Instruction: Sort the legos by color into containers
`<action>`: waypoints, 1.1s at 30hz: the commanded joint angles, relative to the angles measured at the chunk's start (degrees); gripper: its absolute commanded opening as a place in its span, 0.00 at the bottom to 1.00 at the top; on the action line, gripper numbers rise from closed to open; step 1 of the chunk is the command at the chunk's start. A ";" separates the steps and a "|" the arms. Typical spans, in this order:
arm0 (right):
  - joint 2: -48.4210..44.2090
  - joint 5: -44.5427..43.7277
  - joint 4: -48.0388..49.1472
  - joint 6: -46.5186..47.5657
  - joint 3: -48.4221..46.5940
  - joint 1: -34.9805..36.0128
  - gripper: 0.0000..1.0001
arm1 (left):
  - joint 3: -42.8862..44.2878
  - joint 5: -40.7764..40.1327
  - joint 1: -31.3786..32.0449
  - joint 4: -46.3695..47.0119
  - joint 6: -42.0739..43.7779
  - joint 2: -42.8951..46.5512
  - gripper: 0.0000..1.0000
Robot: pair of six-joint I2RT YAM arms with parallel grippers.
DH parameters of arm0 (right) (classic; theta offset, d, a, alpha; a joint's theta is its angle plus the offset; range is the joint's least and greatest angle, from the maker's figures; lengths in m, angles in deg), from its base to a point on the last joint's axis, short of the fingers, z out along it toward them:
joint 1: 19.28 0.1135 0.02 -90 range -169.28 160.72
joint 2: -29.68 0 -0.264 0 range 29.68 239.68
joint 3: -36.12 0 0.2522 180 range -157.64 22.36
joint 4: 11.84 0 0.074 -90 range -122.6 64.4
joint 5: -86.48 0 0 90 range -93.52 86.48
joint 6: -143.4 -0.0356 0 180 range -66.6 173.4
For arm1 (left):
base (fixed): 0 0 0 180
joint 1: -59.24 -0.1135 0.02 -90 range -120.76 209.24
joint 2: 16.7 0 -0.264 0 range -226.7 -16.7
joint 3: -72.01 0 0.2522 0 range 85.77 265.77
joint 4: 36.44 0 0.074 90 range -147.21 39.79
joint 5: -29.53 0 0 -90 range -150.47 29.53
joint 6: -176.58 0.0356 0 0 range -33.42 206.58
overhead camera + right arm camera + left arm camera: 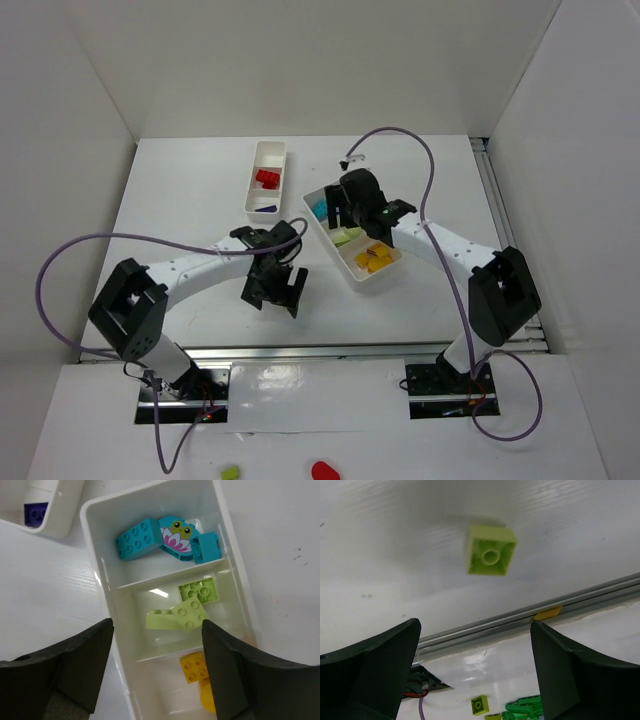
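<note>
White table [180,200], matt and faintly ribbed, boxed in by plain walls [80,80], with a metal rail [520,620] along its near edge. Two glossy white trays sit mid-table, each a long box split in three. The left tray [270,150] lies straight and holds red legos [266,179] and a purple one [266,208]. The right tray [95,540] lies slanted, close beside it. It holds cyan legos [135,537] at the far end, one with a printed flower face, light green legos [192,610] in the middle and yellow legos [195,667] nearest.

The right gripper [156,630] hangs over the green compartment, black fingers partly spread, gripping nothing. The left gripper [475,630] is spread wide and bare, low over the table. A loose green lego [491,550] lies just beyond it, hollow underside up, untouched. Strays, several green ones [230,472] and a red one [323,470], rest on the ledge below the arms
</note>
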 commanded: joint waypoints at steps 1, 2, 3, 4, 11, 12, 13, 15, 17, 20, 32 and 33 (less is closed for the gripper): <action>0.82 -1.49 -1.19 -0.12 -1.98 -0.68 0.80 | 4.95 -0.25 2.89 0.90 1.55 -3.67 1.00; -0.40 -2.54 -1.19 -0.64 -1.98 -0.68 0.86 | 5.57 -0.25 3.42 1.51 1.55 -4.64 1.00; -1.28 -2.55 -1.19 -0.64 -1.28 -1.37 0.88 | 6.62 -0.77 3.43 1.51 1.55 -5.52 1.00; -2.16 -3.42 -1.80 -1.17 -0.41 -1.38 0.88 | 6.63 -0.78 4.21 2.03 1.55 -6.31 0.97; -11.03 -5.19 -4.79 -1.17 2.24 -5.94 0.88 | 9.09 -4.29 5.36 3.27 1.02 -13.17 0.82; -12.52 -5.19 -4.80 -1.17 2.24 -6.82 0.88 | 9.79 -4.82 5.36 3.27 1.02 -14.48 0.80; -13.23 -5.80 -5.67 -1.17 2.76 -6.83 0.88 | 9.79 -4.82 5.36 3.27 1.02 -15.19 0.78; -15.07 -5.80 -6.47 -1.17 2.77 -8.58 0.88 | 10.50 -6.22 5.36 3.27 0.50 -16.42 0.76; -16.22 -6.32 -7.60 -1.17 3.38 -9.38 0.88 | 11.63 -7.63 5.36 3.27 0.49 -17.13 0.71; -17.72 -6.94 -8.75 -1.17 3.38 -9.99 0.88 | 14.53 -8.95 5.36 2.22 0.49 -17.13 0.51; -23.61 -9.67 -13.32 0.67 1.71 -17.11 0.88 | 40.52 -11.59 5.36 -6.92 4.27 -17.82 0.39; -24.39 -9.67 -14.02 0.67 1.71 -17.98 0.88 | 42.21 -11.59 4.75 -6.92 4.88 -18.70 0.39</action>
